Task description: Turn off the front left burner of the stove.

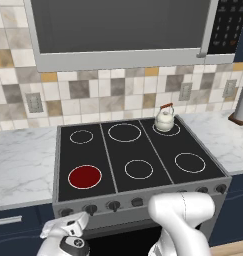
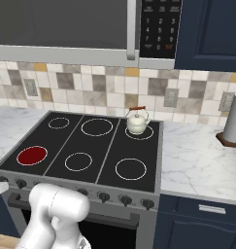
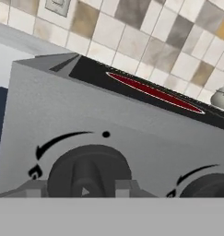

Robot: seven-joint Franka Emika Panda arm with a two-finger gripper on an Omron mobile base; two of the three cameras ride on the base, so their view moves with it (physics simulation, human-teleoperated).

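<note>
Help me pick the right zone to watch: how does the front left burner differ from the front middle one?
The front left burner has a disc glowing red, so it looks on; the front middle burner has a plain black disc. The left one sits at the stove's corner, the middle one in the centre panel. Both are bare, white-ringed circles.

The microwave keypad (image 2: 157,29) carries rows of small white digits on its dark panel; in the right base view a few can be made out, roughly 1 2 3, 4 5 6 and 7 8 9, while the smaller labels under them are too blurred to read. On the stove's grey front panel (image 3: 132,138), above a dark knob (image 3: 89,173), the hand view shows a curved black arrow, a black dot and a small flame-like sign.
</note>
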